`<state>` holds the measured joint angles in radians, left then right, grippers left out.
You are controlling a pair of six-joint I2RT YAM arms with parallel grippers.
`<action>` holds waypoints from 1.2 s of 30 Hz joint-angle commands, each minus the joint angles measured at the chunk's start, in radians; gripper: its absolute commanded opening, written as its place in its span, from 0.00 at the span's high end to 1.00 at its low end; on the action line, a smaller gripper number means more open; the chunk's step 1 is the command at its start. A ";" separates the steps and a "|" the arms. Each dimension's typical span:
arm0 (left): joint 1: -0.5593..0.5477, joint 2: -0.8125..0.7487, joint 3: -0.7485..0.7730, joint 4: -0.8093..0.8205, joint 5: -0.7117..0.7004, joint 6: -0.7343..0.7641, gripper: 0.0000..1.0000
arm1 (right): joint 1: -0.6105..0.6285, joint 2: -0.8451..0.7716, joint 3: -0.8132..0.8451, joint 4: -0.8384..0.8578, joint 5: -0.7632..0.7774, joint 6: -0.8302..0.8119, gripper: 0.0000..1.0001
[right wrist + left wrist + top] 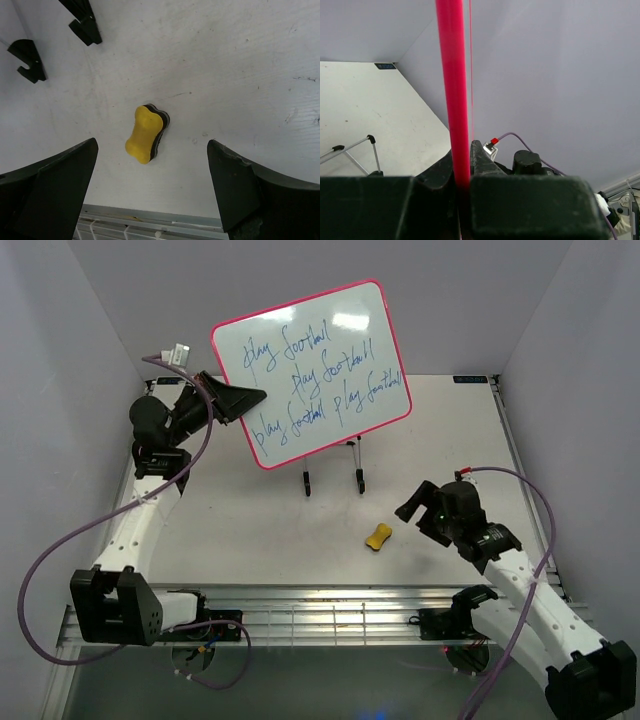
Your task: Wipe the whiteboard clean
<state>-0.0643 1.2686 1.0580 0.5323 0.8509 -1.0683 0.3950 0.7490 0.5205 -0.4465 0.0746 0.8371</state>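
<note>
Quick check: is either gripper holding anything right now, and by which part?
The left gripper clamps the glossy pink-red-framed whiteboard by its left frame edge. The right gripper is open and empty, near the yellow bone-shaped eraser.

Whiteboard (312,374): pink-red frame, rounded corners, three lines blue handwriting, unerased; tilted, held aloft.

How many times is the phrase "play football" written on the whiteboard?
4 on the whiteboard: one on the top line, one on the second line, two side by side on the bottom line. The left fingers may hide more.
</note>
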 commanded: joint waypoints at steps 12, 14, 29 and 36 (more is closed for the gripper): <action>0.008 -0.209 -0.116 -0.167 -0.023 0.163 1.00 | 0.416 0.383 0.200 -0.086 0.448 0.312 0.00; 0.008 -0.215 -0.113 -0.198 -0.026 0.179 1.00 | 0.432 0.459 0.246 -0.112 0.456 0.339 0.00; 0.008 -0.230 -0.107 -0.304 -0.044 0.272 1.00 | 0.493 0.628 0.311 -0.159 0.498 0.418 0.18; 0.006 -0.235 -0.121 -0.308 -0.035 0.281 1.00 | 0.493 0.638 0.259 -0.121 0.507 0.436 0.23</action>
<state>-0.0608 1.0992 0.9157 0.1253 0.8127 -0.7830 0.8841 1.3766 0.7982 -0.5762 0.5251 1.2354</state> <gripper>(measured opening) 0.162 0.782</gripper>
